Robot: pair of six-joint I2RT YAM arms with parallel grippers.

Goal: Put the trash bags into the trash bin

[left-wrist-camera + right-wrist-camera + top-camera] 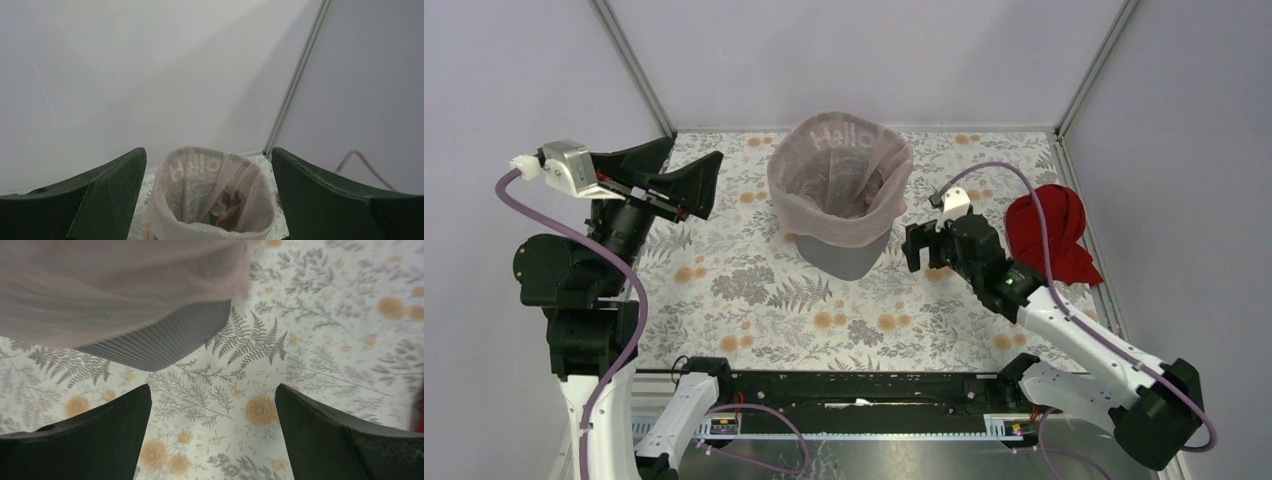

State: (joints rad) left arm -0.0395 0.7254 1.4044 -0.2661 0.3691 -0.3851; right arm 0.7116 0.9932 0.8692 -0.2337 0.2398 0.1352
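Observation:
The trash bin is a grey round basket at the middle back of the table. The pale-pink filmy trash bag lines it, its mouth open and folded over the rim, hanging down the outside. My left gripper is raised to the left of the bin, open and empty, pointing at it. In the left wrist view the bag shows between the fingers. My right gripper is open and empty, low beside the bin's right side. The right wrist view shows the bag and bin wall just ahead.
A solid red cloth bundle lies at the right edge of the floral tablecloth, behind my right arm. White enclosure walls with metal corner posts stand close around the table.

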